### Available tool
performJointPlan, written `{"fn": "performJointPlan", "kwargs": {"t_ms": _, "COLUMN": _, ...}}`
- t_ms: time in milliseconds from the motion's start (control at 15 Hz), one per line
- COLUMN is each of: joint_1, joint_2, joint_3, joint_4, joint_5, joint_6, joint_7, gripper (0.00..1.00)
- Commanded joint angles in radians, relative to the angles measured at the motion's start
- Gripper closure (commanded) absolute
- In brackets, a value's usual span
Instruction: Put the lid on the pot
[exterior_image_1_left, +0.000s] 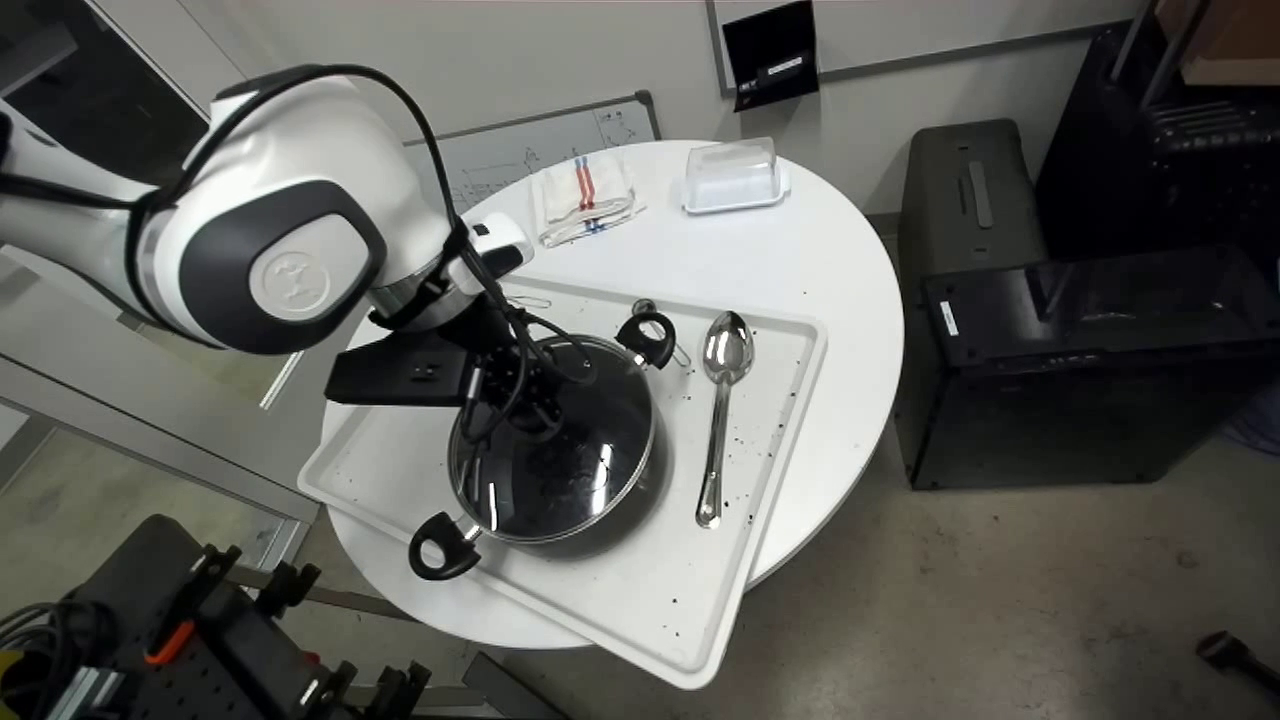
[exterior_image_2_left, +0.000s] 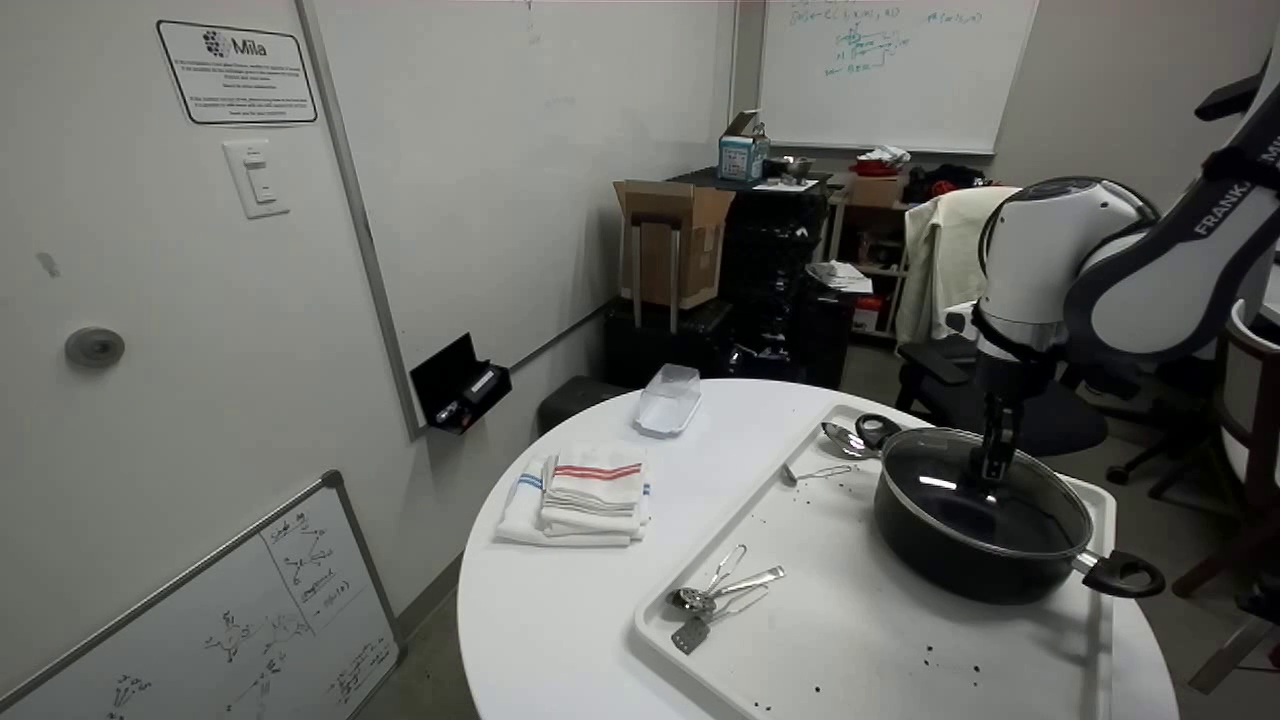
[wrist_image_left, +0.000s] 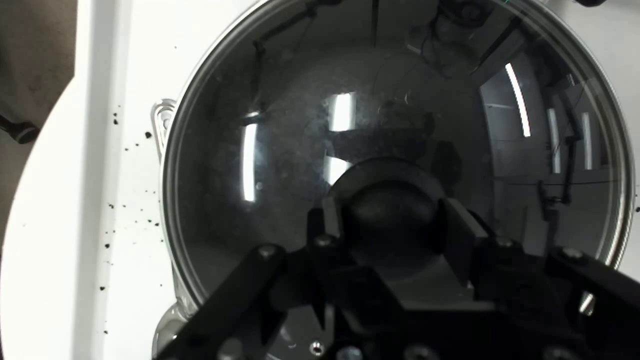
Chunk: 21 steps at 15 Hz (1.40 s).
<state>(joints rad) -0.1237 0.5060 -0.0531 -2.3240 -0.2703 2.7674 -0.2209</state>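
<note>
Both exterior views show your arm (exterior_image_2_left: 1130, 280) bent over the pot (exterior_image_2_left: 960, 570), with its gripper (wrist_image_left: 394, 220) pointing down at the middle of the lid (exterior_image_1_left: 560, 475). Its fingers (wrist_image_left: 332, 220) are part-way apart, one on each side of the dark knob (wrist_image_left: 392, 195), and they look snug against it, so you have hold of the lid. The lid is round, shiny glass with a thin silver rim. It sits on top of the black pot, which stands on the white tray (exterior_image_2_left: 850, 620).

Pale walls (exterior_image_2_left: 150, 400) hold whiteboards (exterior_image_2_left: 540, 190) and a switch (exterior_image_2_left: 258, 180); the table (exterior_image_1_left: 850, 290), round and white, stands over a grey-brown floor (exterior_image_1_left: 1000, 600), a black chair (exterior_image_2_left: 1065, 425) nearby.
</note>
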Motion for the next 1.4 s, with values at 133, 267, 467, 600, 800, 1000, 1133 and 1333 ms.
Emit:
{"fn": "performJointPlan", "kwargs": {"t_ms": 133, "joint_1": 0.0, "joint_2": -0.016, "joint_3": 0.01, "joint_4": -0.008, "joint_5": 0.03, "joint_6": -0.029, "joint_7": -0.022, "gripper": 0.75}}
{"fn": "performJointPlan", "kwargs": {"t_ms": 267, "joint_1": 0.008, "joint_2": -0.013, "joint_3": 0.003, "joint_4": -0.006, "joint_5": 0.025, "joint_6": -0.036, "joint_7": -0.013, "gripper": 0.75}}
{"fn": "performJointPlan", "kwargs": {"t_ms": 467, "joint_1": -0.014, "joint_2": -0.005, "joint_3": 0.025, "joint_4": 0.007, "joint_5": 0.047, "joint_6": -0.061, "joint_7": -0.038, "gripper": 0.75}}
{"fn": "performJointPlan", "kwargs": {"t_ms": 600, "joint_1": -0.024, "joint_2": -0.006, "joint_3": 0.036, "joint_4": 0.017, "joint_5": 0.065, "joint_6": -0.09, "joint_7": -0.047, "gripper": 0.75}}
{"fn": "performJointPlan", "kwargs": {"t_ms": 800, "joint_1": -0.03, "joint_2": -0.005, "joint_3": 0.044, "joint_4": 0.03, "joint_5": 0.09, "joint_6": -0.13, "joint_7": -0.059, "gripper": 0.75}}
{"fn": "performJointPlan", "kwargs": {"t_ms": 1000, "joint_1": -0.028, "joint_2": 0.004, "joint_3": 0.042, "joint_4": 0.041, "joint_5": 0.102, "joint_6": -0.156, "joint_7": -0.056, "gripper": 0.75}}
{"fn": "performJointPlan", "kwargs": {"t_ms": 1133, "joint_1": -0.023, "joint_2": 0.007, "joint_3": 0.035, "joint_4": 0.045, "joint_5": 0.103, "joint_6": -0.159, "joint_7": -0.046, "gripper": 0.75}}
{"fn": "performJointPlan", "kwargs": {"t_ms": 1333, "joint_1": -0.014, "joint_2": 0.009, "joint_3": 0.024, "joint_4": 0.045, "joint_5": 0.095, "joint_6": -0.134, "joint_7": -0.028, "gripper": 0.75}}
